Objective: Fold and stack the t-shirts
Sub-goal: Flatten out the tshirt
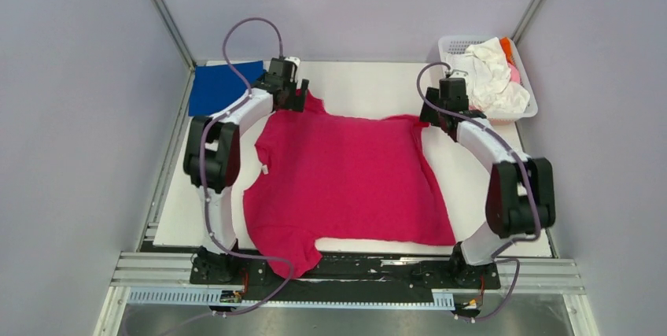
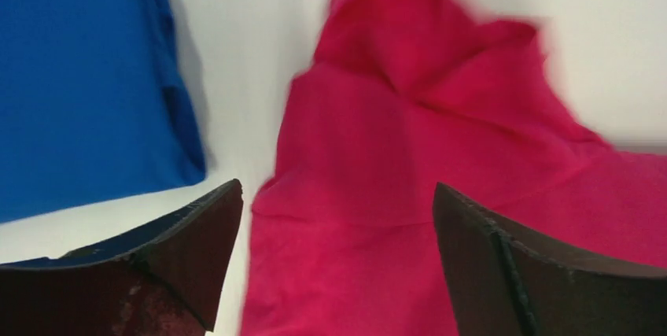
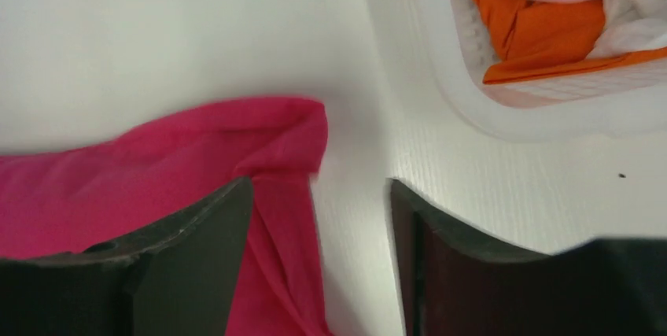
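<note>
A magenta-red t-shirt (image 1: 346, 179) lies spread on the white table, its near part hanging over the front edge. My left gripper (image 1: 297, 94) is open above the shirt's far left corner; the red cloth (image 2: 377, 194) lies between and below its fingers. My right gripper (image 1: 442, 112) is open above the shirt's far right corner (image 3: 267, 139), and the cloth edge runs between its fingers. A folded royal-blue t-shirt (image 1: 222, 86) lies at the far left, and it also shows in the left wrist view (image 2: 79, 84). White, pink and orange shirts (image 1: 495, 76) are heaped in the basket.
A white lattice basket (image 1: 452, 43) stands at the far right corner; its rim (image 3: 440, 92) is close to my right gripper. Grey walls enclose the table on three sides. A metal rail (image 1: 346, 273) carries both arm bases at the near edge.
</note>
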You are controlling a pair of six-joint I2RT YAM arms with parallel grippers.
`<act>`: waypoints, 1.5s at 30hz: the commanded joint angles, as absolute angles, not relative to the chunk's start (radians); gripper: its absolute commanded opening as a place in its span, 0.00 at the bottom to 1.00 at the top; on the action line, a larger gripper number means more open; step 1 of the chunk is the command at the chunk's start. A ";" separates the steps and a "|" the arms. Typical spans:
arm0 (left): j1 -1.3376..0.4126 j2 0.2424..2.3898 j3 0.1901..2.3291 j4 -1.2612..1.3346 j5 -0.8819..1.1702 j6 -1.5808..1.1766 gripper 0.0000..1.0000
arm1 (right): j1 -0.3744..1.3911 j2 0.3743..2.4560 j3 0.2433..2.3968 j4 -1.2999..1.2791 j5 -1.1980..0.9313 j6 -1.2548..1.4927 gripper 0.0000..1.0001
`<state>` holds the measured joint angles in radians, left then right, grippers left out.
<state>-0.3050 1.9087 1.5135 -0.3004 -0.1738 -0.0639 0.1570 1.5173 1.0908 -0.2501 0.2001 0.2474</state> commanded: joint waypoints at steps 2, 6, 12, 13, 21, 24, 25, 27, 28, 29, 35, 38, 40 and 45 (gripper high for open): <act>-0.278 2.037 1.785 -0.405 -0.210 -0.156 1.00 | 0.124 1.675 1.296 -0.204 0.148 0.271 0.80; -0.278 1.981 1.743 -0.325 -0.126 -0.176 1.00 | 0.125 1.656 1.295 -0.201 0.138 0.307 1.00; -0.278 1.899 1.677 -0.320 -0.054 -0.225 1.00 | 0.125 1.578 1.223 -0.211 0.022 0.354 1.00; -0.278 1.892 1.659 -0.320 -0.048 -0.244 1.00 | 0.125 1.564 1.207 -0.212 -0.029 0.360 1.00; -0.278 1.865 1.518 -0.259 0.131 -0.372 1.00 | 0.126 1.519 1.078 -0.212 -0.207 0.401 1.00; -0.277 1.931 1.544 -0.256 0.196 -0.416 1.00 | 0.126 1.530 1.055 -0.212 -0.199 0.408 1.00; -0.277 1.948 1.554 -0.245 0.210 -0.451 1.00 | 0.125 1.534 1.053 -0.213 -0.188 0.413 1.00; -0.278 1.999 1.574 -0.210 0.243 -0.488 1.00 | 0.125 1.542 1.048 -0.212 -0.168 0.422 1.00; -0.278 2.039 1.596 -0.195 0.261 -0.517 1.00 | 0.125 1.545 1.046 -0.212 -0.153 0.427 1.00; -0.278 2.061 1.613 -0.197 0.278 -0.527 1.00 | 0.124 1.547 1.043 -0.212 -0.139 0.432 1.00; -0.278 2.239 1.738 -0.198 0.303 -0.590 1.00 | 0.093 1.549 1.025 -0.211 -0.110 0.452 1.00; -0.278 2.270 1.751 -0.144 0.323 -0.631 1.00 | 0.085 1.552 1.016 -0.205 -0.112 0.453 1.00; -0.278 2.282 1.753 -0.094 0.334 -0.657 1.00 | 0.086 1.564 1.016 -0.202 -0.113 0.450 1.00; -0.280 2.307 1.773 -0.012 0.332 -0.695 1.00 | 0.084 1.587 1.023 -0.202 -0.090 0.439 1.00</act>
